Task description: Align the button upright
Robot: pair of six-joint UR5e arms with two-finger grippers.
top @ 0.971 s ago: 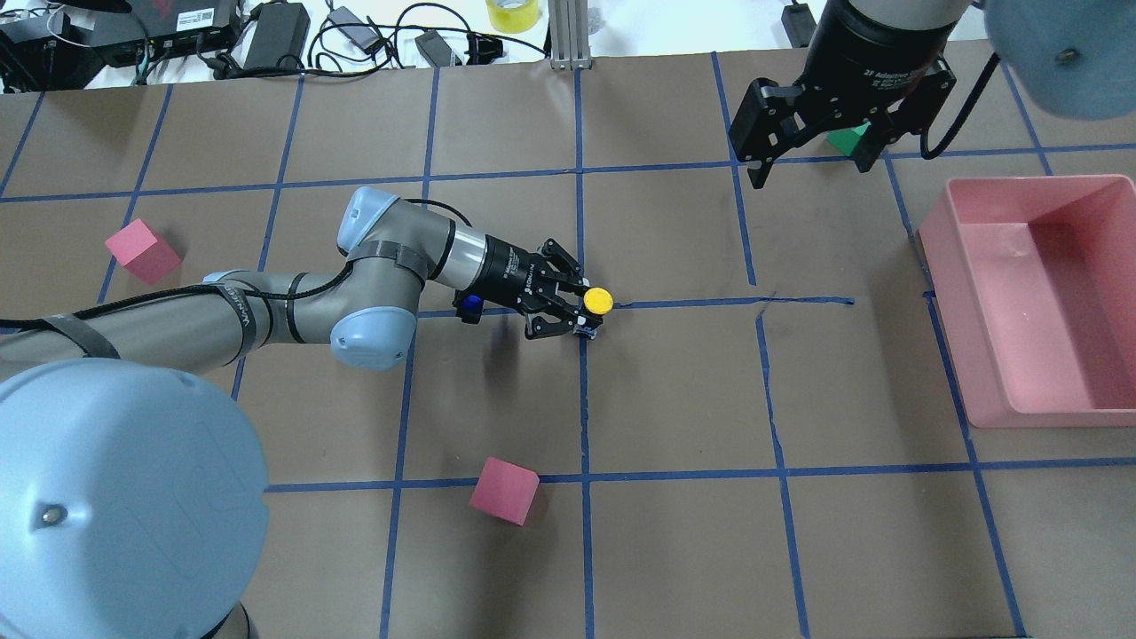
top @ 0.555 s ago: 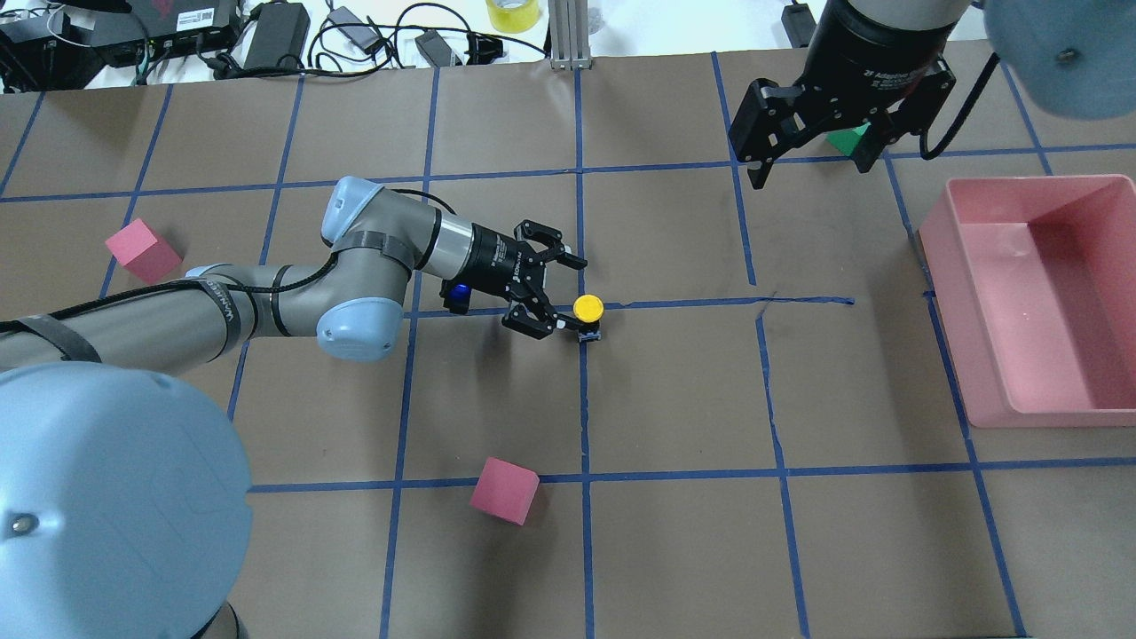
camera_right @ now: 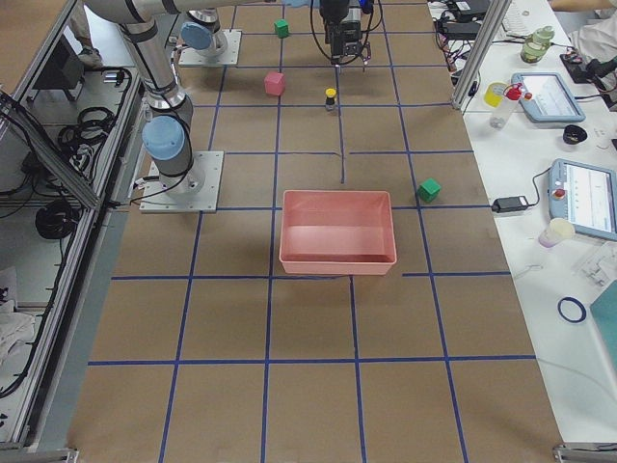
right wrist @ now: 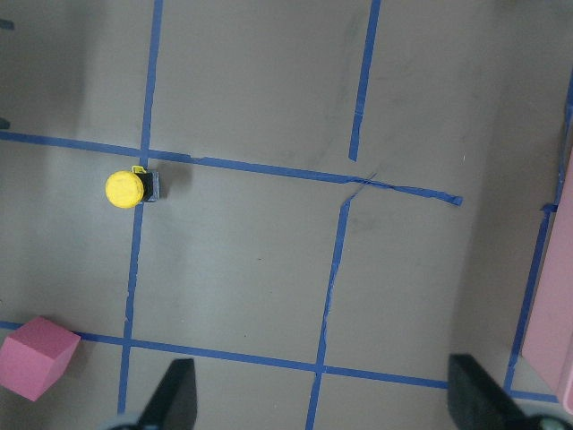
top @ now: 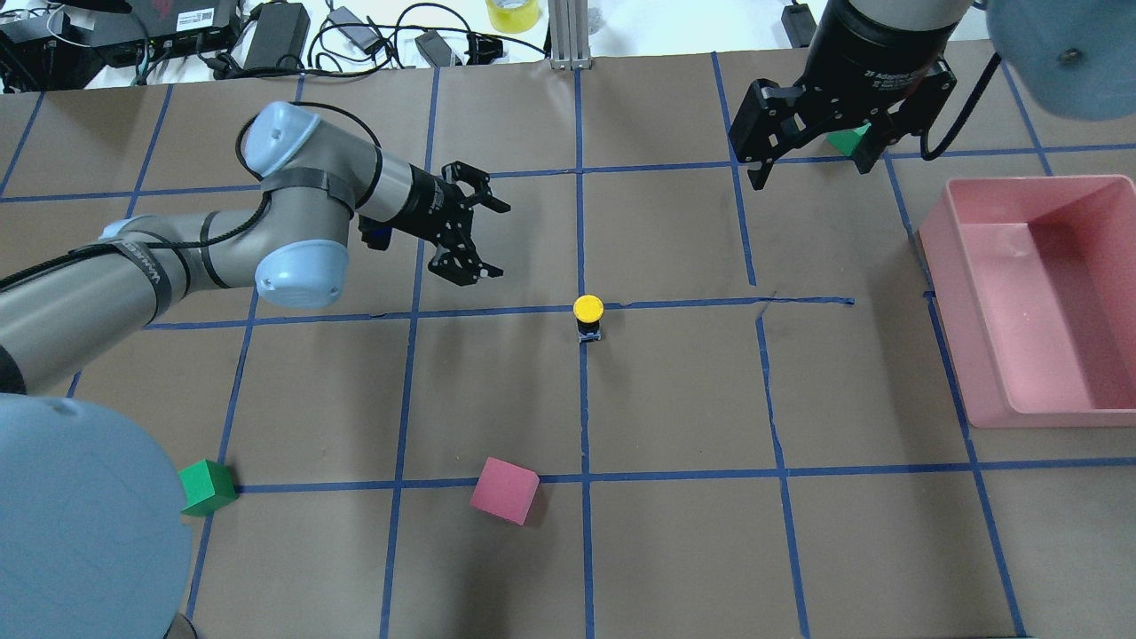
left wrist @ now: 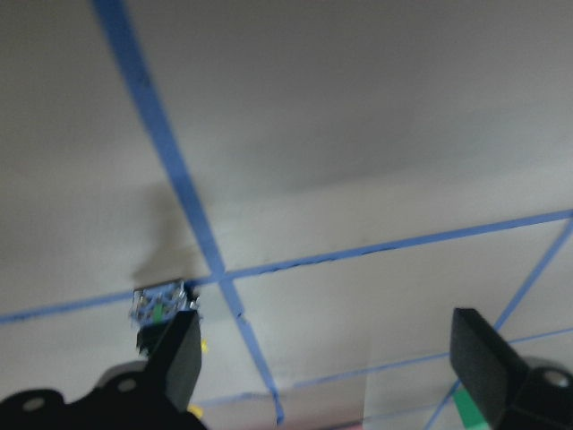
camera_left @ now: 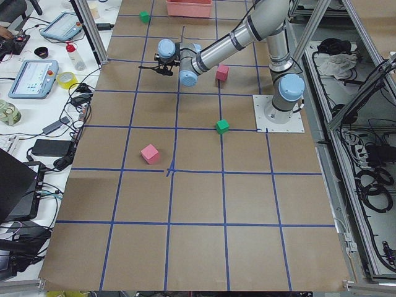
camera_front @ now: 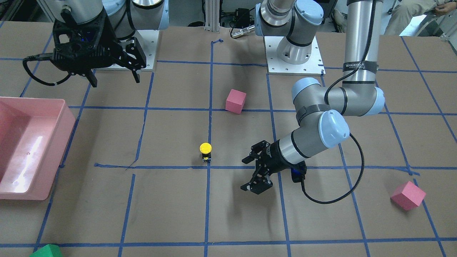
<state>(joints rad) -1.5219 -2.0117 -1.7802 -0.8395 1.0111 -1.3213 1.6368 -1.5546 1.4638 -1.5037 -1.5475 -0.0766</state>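
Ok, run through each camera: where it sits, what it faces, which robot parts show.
Front-facing: across the table, facing the bases; left arm view-right, right arm view-left.
Overhead: behind the robot, looking down; both arms, jaws open.
Exterior left: table's end; left arm near.
Exterior right: opposite end, past the pink bin; right arm near.
Left wrist: angled at the table; own jaws.
Right wrist: straight down; own jaw tips.
Shared: overhead and right wrist show the upright button.

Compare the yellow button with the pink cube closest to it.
The button is small, a round yellow cap on a black body; the pink cube is bigger and boxy. The button stands at a tape crossing; the cube overlaps one line. Neither is gripped.
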